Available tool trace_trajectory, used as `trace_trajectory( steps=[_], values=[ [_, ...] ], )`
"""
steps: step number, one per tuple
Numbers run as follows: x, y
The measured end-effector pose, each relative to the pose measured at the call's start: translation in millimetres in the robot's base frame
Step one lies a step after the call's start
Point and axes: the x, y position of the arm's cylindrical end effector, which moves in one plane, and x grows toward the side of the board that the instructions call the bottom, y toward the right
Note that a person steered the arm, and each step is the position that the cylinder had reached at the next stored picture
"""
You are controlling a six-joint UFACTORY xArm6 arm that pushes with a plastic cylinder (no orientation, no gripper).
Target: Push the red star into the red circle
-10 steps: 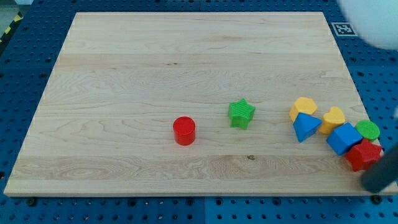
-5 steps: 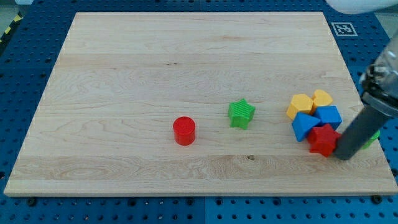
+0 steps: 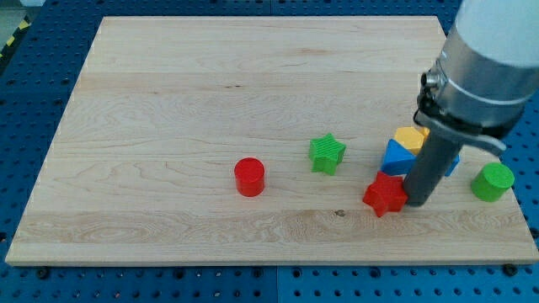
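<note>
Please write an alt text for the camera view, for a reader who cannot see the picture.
My tip touches the view's right side of the red star, which lies well to the right of the red circle on a wooden board. A green star sits between them, slightly higher; behind the rod are a blue block and a yellow block, with a green cylinder at far right.

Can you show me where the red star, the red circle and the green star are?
red star (image 3: 385, 194), camera view, its top face
red circle (image 3: 249, 175), camera view, its top face
green star (image 3: 327, 152), camera view, its top face
</note>
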Motion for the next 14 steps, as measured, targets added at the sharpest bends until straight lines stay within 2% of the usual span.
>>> trace_trajectory(
  steps=[1,3,5,7,8,11,13,14],
  values=[
    [21.8,-20.1],
    [-8.0,-74.7],
    [-19.6,-48.4],
    [-55.2,-14.7],
    [-59.1,-34.4],
    [-28.6,-104.7],
    [-8.4,-101.6],
    [-8.4,-133.8]
  ],
)
